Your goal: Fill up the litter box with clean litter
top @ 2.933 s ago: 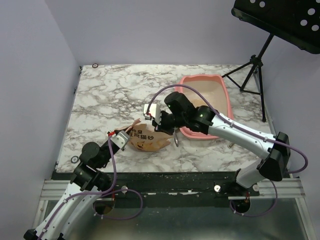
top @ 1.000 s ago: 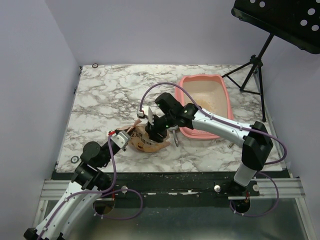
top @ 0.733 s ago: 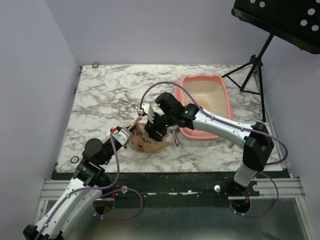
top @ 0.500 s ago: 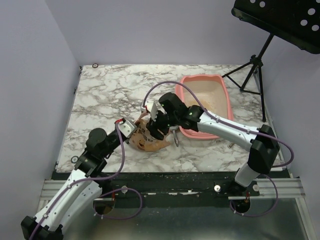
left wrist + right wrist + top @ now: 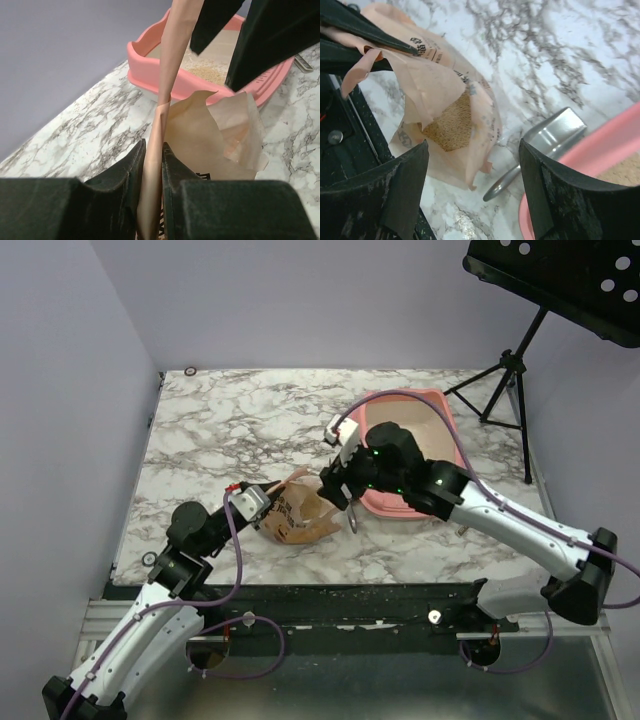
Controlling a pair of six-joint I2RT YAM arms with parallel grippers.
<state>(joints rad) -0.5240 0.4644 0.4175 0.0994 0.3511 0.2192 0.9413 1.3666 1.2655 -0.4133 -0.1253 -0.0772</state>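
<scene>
Right wrist view, right gripper (image 5: 474, 146) spread wide and empty above the open paper bag (image 5: 437, 85) of litter (image 5: 452, 127), pink litter box (image 5: 620, 142) just beyond the metal scoop (image 5: 555, 129), left gripper (image 5: 152, 146) narrow, apparently pinching the bag's flap

Plain lavender walls (image 5: 300, 300) left, back and right. White-grey marble tabletop (image 5: 220, 420), aluminium rail (image 5: 100, 618) along its near edge, grey metal sheet (image 5: 400, 680) below. Black perforated music stand (image 5: 560, 280) on tripod at back right. Light is even, shadows soft.
</scene>
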